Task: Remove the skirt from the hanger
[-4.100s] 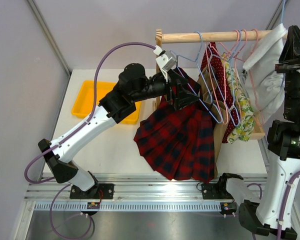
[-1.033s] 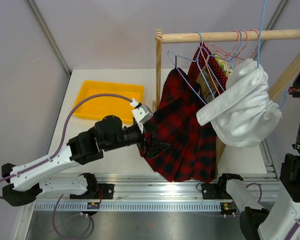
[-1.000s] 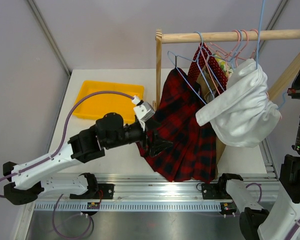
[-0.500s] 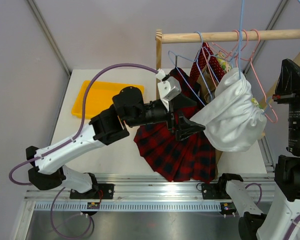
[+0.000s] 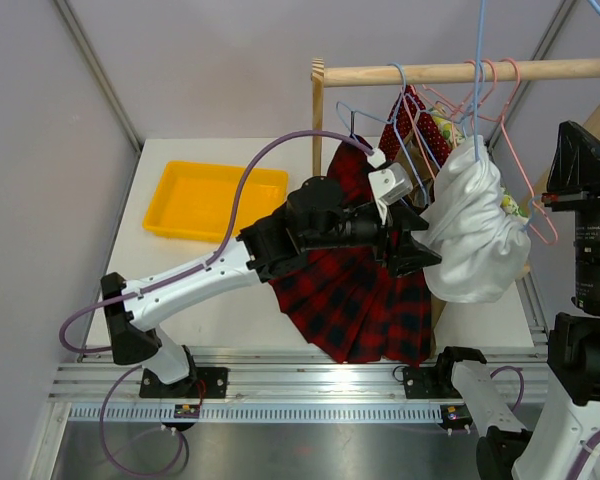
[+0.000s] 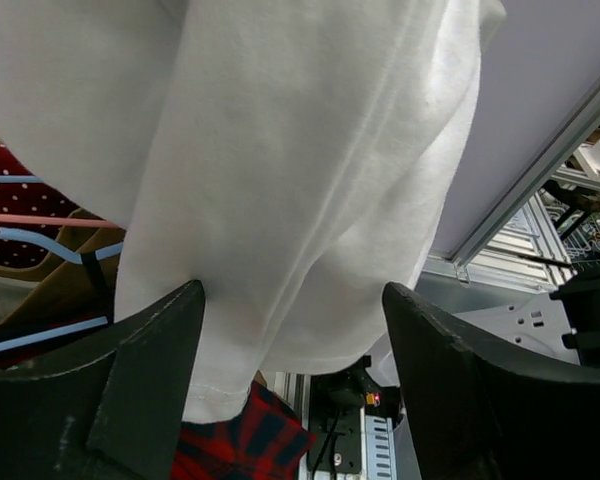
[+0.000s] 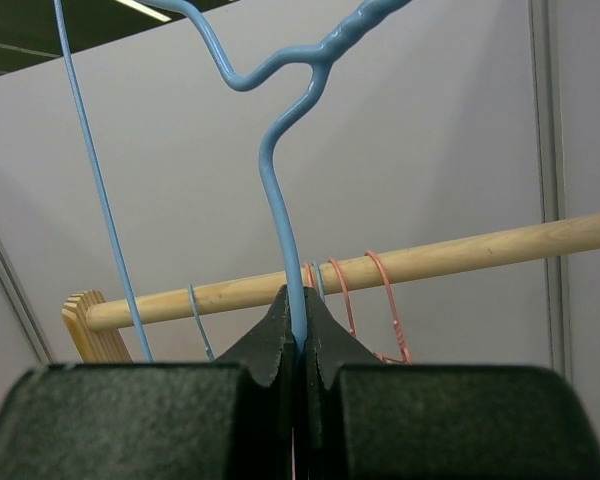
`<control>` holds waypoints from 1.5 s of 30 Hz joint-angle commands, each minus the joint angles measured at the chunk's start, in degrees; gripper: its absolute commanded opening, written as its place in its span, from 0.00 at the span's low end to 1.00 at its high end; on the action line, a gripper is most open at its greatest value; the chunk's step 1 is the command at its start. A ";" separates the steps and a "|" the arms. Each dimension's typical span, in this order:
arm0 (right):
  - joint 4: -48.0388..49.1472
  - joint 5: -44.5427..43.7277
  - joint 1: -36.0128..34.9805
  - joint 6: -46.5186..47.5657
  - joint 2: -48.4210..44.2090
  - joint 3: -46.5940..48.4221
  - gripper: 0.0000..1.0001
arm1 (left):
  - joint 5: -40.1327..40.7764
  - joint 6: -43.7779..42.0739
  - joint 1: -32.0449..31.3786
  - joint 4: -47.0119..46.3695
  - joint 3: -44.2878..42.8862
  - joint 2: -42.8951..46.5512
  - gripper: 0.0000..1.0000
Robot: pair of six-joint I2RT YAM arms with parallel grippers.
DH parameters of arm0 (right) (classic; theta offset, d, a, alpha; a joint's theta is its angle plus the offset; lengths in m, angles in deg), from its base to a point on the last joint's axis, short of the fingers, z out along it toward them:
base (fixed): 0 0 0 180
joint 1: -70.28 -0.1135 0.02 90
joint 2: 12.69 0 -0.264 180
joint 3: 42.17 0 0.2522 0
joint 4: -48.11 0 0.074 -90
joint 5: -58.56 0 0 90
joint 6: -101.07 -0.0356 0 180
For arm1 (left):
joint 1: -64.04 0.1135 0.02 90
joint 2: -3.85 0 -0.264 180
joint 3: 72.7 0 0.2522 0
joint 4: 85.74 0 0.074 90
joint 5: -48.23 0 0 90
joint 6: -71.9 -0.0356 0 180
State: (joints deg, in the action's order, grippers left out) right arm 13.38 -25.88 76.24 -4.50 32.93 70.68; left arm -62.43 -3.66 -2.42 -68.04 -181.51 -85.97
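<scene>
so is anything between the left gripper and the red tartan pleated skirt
Yes: a white cloth garment fills the space ahead of the open left gripper; the red tartan skirt only peeks out below it.

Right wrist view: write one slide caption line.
Right end effector shut on a pale-blue hanger, wooden rail behind.

left arm (image 5: pixel 195 280): white shell links, black joint housings, black clamp near the base
cable (image 5: pixel 320 133): purple, 1 long loop along the left arm
left wrist camera (image 5: pixel 392 183): small pale grey block
left gripper fingers (image 6: pixel 130 400): 2 broad matte black wedges
right arm (image 5: pixel 590 250): black ribbed housings, white lower link
right gripper fingers (image 7: pixel 265 345): 2 black tapered tips
bases (image 5: pixel 195 383): black plates on a silver rail
</scene>
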 commanded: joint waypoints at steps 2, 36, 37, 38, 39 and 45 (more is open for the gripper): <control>4.54 0.68 0.20 -1.30 -0.89 -0.04 0.00 | 2.02 -0.02 0.10 -4.91 -4.79 -1.32 0.70; -3.19 -33.76 -0.07 22.67 2.02 11.84 0.00 | 37.01 -9.32 8.79 25.76 26.87 42.02 0.00; -3.98 -36.21 -0.07 23.30 1.49 11.22 0.00 | 37.36 -10.03 9.32 25.59 25.54 39.14 0.00; -5.29 -36.93 -0.07 23.66 0.96 10.61 0.00 | 37.28 -10.56 10.37 25.41 24.22 37.89 0.00; -6.09 -37.72 -0.07 23.92 0.00 9.47 0.00 | 36.58 -11.18 13.69 25.32 22.73 36.40 0.00; -12.43 -48.70 -0.07 24.62 -3.08 4.90 0.00 | 27.27 -7.77 36.98 22.78 15.60 27.61 0.00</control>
State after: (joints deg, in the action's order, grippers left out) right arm 4.24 -65.29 75.97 17.05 30.42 78.31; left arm -30.92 -12.40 25.45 -41.70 -161.14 -56.77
